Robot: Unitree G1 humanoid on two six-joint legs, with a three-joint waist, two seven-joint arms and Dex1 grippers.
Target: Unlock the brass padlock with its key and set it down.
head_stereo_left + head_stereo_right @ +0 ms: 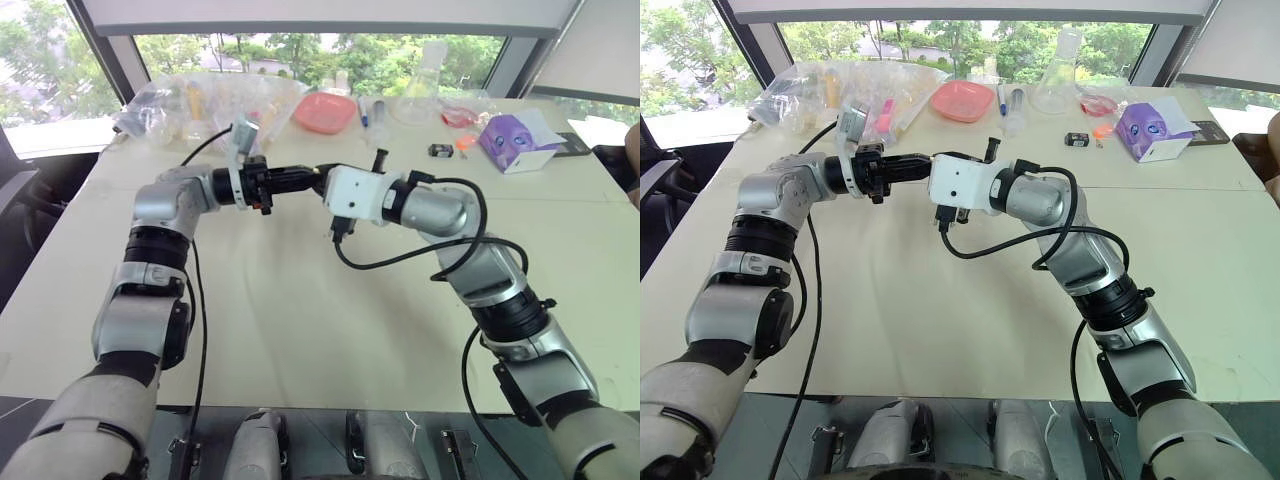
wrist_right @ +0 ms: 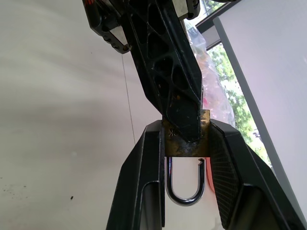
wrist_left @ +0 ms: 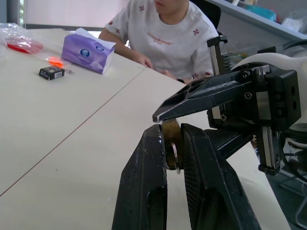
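Evidently the small yellow brass padlock (image 2: 184,139), silver shackle sprung open, sits clamped in the left hand, with the right hand opening around its end above the tabletop (image 1: 300,330); setting down remains.

Yellowish brass padlock (image 2: 184,143); silver shackle (image 2: 186,184)
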